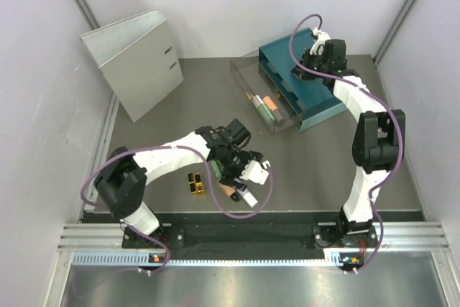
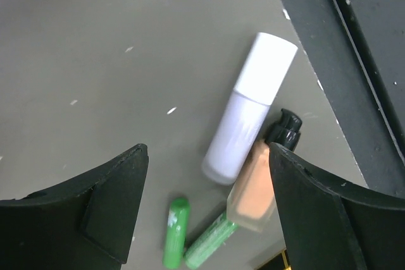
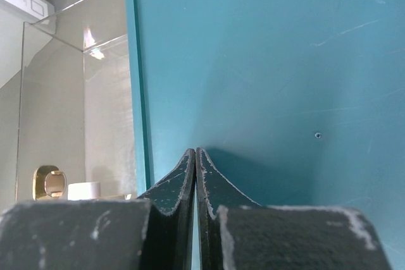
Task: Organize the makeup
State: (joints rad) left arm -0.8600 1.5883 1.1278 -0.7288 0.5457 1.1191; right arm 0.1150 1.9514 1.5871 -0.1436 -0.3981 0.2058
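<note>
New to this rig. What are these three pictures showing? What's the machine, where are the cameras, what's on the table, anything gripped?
Two robot arms are bolted at the near edge of a table. The wide picture looks down from above; the other two come from a camera on each wrist. The left gripper is open over makeup: a white-lilac tube, a peach bottle and green tubes; it holds nothing. A gold-and-black block lies nearby. The right gripper is shut and empty, its tips at the teal drawer box. Beside that stands a clear plastic box with tubes inside; a grey binder stands back left.
</note>
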